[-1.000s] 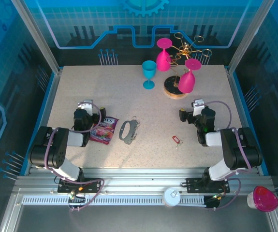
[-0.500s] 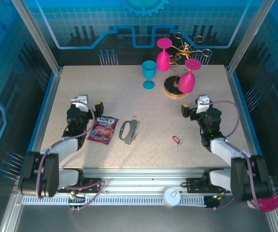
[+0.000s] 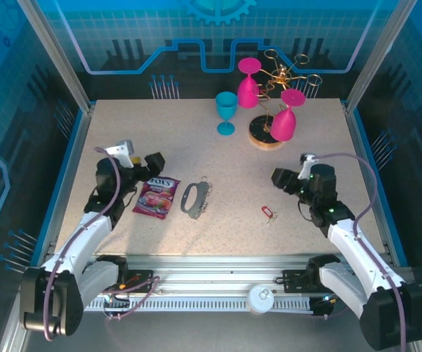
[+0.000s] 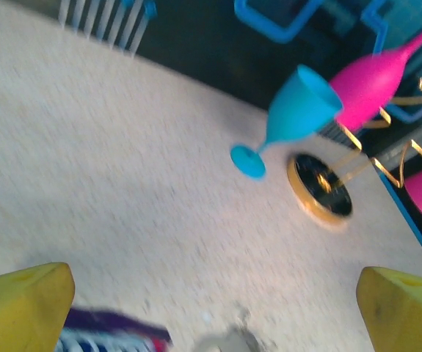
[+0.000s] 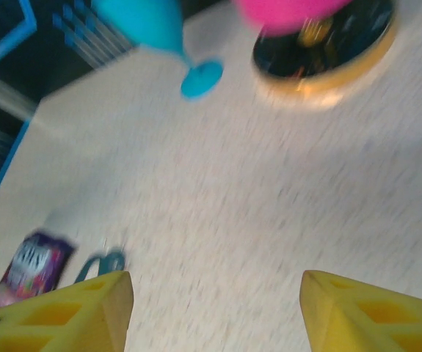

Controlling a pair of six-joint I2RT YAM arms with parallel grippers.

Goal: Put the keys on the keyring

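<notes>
The keyring (image 3: 193, 199), a dark grey oval loop with small silver wire rings at its far end, lies flat near the table's middle front. Its blurred tip (image 4: 229, 341) shows at the bottom of the left wrist view, and the loop (image 5: 99, 262) shows small at the lower left of the right wrist view. The keys (image 3: 268, 213), a red tag with a tiny silver piece, lie to its right. My left gripper (image 3: 149, 161) hovers open above the table left of the keyring. My right gripper (image 3: 282, 178) is open above and right of the keys. Both hold nothing.
A purple snack packet (image 3: 157, 196) lies just left of the keyring. At the back stand a teal goblet (image 3: 226, 111) and a gold wire rack (image 3: 273, 110) on a round base with pink glasses hung on it.
Both arms have drawn their elbows back. The left gripper rose and swung toward the packet and keyring; the right gripper moved higher and nearer the keys. Keys and keyring have not moved.
</notes>
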